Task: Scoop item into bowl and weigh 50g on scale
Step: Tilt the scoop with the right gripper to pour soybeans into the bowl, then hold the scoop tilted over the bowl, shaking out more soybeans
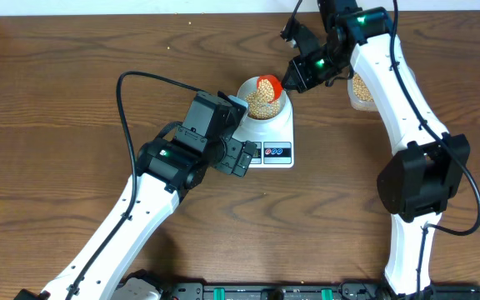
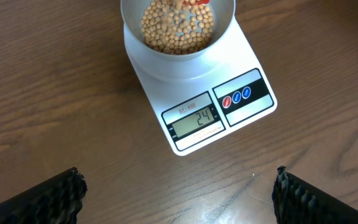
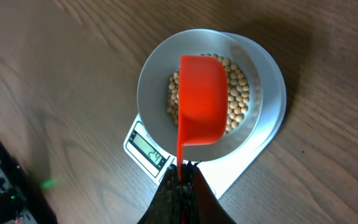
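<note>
Entry: my right claw (image 3: 182, 183) clamped on red scoop (image 3: 202, 99), above bowl (image 3: 151, 93) on scale (image 2: 160, 84). Beans (image 2: 178, 28) inside bowl; display (image 2: 195, 118) reads 24. My left claw (image 2: 179, 196) wide, empty. Risk: heavy tip overshoots 50; scoop touching rim skews reading.

Your right gripper (image 3: 180, 183) clamps the orange scoop (image 3: 202, 99) directly over the bowl (image 3: 154, 81) of beans (image 3: 238, 93); the scale (image 3: 273, 118) lies under the bowl.
</note>
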`<state>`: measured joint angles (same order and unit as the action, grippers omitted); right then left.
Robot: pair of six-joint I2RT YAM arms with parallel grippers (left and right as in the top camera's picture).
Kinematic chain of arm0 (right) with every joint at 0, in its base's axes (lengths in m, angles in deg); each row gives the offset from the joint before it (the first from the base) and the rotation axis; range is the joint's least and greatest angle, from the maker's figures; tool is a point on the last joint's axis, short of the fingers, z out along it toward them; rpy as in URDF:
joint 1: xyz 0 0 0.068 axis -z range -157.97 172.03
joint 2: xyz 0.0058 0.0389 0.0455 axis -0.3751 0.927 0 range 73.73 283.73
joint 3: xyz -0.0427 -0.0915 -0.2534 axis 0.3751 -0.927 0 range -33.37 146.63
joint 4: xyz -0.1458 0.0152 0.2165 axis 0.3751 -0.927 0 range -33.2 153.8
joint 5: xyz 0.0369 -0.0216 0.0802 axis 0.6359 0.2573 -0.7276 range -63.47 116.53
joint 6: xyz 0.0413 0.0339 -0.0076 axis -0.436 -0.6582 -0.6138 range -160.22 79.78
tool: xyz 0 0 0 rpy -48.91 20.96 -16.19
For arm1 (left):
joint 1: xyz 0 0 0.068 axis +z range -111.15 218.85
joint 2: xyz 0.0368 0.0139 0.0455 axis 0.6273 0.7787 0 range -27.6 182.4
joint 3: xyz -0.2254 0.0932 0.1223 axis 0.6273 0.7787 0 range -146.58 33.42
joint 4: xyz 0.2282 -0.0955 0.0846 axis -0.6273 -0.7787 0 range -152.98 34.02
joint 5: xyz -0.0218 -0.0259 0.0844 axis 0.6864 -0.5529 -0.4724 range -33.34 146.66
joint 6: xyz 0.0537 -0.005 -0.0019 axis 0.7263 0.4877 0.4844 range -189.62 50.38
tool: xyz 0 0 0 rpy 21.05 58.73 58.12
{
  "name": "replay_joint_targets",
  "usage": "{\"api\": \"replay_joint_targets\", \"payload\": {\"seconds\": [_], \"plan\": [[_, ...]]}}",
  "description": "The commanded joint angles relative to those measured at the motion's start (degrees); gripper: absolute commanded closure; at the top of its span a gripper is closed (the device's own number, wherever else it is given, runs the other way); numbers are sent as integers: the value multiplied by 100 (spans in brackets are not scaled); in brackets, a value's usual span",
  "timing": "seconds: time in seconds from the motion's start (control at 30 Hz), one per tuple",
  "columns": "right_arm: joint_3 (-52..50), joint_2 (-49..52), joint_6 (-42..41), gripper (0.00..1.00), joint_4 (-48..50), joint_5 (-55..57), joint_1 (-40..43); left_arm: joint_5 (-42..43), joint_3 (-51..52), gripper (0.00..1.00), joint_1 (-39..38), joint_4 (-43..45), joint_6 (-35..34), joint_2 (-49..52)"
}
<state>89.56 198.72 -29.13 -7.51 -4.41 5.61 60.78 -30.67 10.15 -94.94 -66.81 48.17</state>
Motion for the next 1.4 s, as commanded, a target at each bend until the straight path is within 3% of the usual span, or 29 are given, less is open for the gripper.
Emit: {"api": "replay_joint_targets", "payload": {"seconds": [0.0, 1.37], "plan": [[131, -179, 146, 98, -2, 87, -63, -72, 2, 2, 20, -7, -11, 44], [131, -179, 472, 99, 120, 212, -94, -74, 2, 2, 20, -7, -11, 44]]}}
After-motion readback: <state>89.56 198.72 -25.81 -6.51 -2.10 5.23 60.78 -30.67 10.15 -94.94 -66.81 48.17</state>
